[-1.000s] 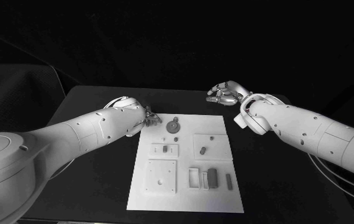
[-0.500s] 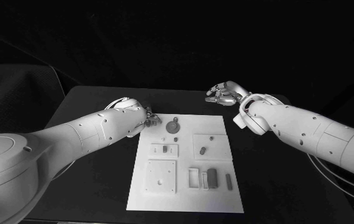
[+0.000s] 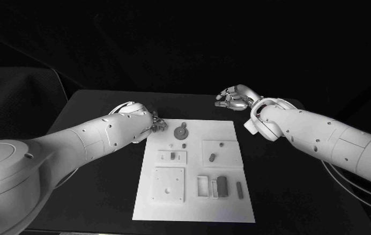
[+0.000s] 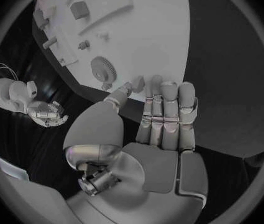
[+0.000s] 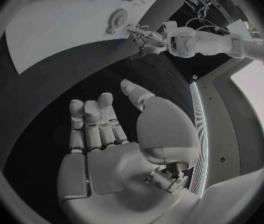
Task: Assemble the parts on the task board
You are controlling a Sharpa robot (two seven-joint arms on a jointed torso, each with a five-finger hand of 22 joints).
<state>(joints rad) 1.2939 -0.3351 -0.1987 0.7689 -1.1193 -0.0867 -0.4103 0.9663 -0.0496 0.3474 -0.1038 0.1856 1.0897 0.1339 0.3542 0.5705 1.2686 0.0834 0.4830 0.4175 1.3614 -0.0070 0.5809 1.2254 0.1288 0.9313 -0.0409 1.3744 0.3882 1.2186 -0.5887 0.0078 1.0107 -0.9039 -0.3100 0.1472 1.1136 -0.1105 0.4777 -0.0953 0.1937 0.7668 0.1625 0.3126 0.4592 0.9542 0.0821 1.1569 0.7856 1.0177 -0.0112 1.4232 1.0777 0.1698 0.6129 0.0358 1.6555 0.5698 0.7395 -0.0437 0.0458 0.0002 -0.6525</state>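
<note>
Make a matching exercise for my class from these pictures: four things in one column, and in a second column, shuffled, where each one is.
Things:
1. left hand
2. right hand
3. gear-shaped part
4. task board

Places:
A. over the bare black table beyond the board's far right corner, holding nothing
B. lying on the board near its far edge
C. at the board's far left corner, fingers open
D. flat in the middle of the black table

Pairs: 1-C, 2-A, 3-B, 4-D

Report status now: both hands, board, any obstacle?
Left hand open at task board far corner. Right hand open, beyond board. Gear part untouched. Nothing in the way.
</note>
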